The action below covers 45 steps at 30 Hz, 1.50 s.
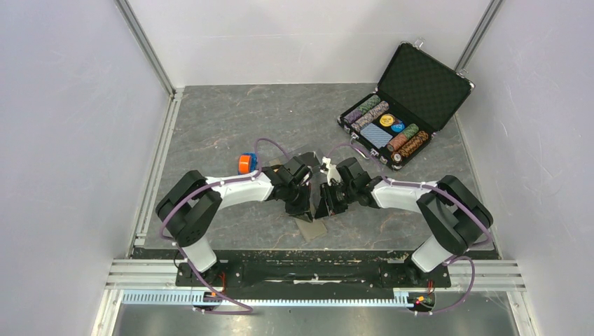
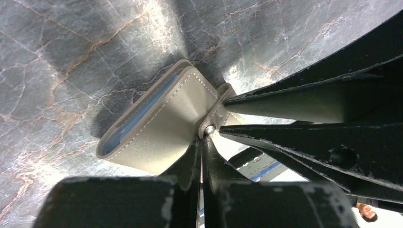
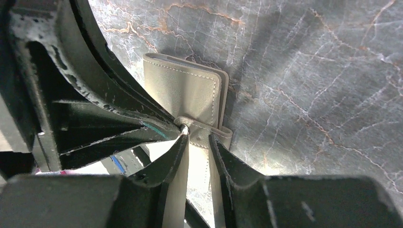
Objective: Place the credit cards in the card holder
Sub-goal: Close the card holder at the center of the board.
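From above, your two arms meet over the card holder point(image 1: 312, 227), which sits low in the middle of the table point(image 1: 231, 119). The left gripper point(image 1: 307, 206) is just left of it and the right gripper point(image 1: 325, 205) just right. The open poker-chip case point(image 1: 424, 80) lies well beyond the holder, out of the work. No credit cards can be made out in this view.

In your left wrist view, the left gripper point(image 2: 203, 137) is clamped tight on the holder's strap, right at the snap point(image 2: 209, 128). The card holder point(image 2: 161, 123) rests on the table, with its pale blue lining showing at the open edge. That grip looks meant to steady the holder so the other arm can work the flap.

In your right wrist view, the right gripper point(image 3: 197, 142) has its jaws apart with the strap between them, over the card holder point(image 3: 185, 90). I cannot tell whether they press on it. No card shows here either, so you are likely at the opening step.
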Tool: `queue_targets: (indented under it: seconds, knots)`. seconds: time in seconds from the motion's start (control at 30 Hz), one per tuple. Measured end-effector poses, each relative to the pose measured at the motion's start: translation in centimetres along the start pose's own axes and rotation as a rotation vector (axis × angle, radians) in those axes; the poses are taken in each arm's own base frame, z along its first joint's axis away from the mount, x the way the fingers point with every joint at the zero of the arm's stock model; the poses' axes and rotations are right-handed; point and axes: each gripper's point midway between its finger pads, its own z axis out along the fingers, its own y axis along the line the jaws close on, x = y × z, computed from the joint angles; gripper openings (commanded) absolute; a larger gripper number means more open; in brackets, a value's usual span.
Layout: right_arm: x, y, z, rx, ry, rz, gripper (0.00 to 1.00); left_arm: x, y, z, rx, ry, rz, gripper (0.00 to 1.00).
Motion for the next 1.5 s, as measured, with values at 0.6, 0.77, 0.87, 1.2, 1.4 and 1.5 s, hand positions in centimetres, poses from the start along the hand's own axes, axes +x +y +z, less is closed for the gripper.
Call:
queue_targets:
  seconds: [0.6,0.77,0.87,1.2,1.4,1.5]
  knots:
    - [0.0,-0.3,0.4,0.03,0.053,-0.006,0.24,0.1,0.2,0.3,0.005,0.027,-0.012,0.02]
    - [0.0,-0.3,0.4,0.062,0.059,-0.061,0.25,0.1,0.2,0.2,0.009,0.022,-0.01,0.02]
    - [0.0,0.0,0.3,0.067,0.052,-0.076,0.25,0.1,0.1,0.1,0.014,0.012,-0.006,0.02]
    - [-1.6,1.5,-1.2,0.052,-0.023,-0.095,0.27,-0.1,-0.5,-0.8,0.027,-0.017,0.01,0.02]
    - [-2.3,1.3,-1.5,0.054,-0.045,-0.081,0.27,0.0,-0.4,-1.0,0.021,-0.012,0.007,0.02]
    - [-2.3,1.3,-1.5,0.052,-0.044,-0.08,0.27,0.3,-0.2,-1.0,0.011,-0.002,0.002,0.02]
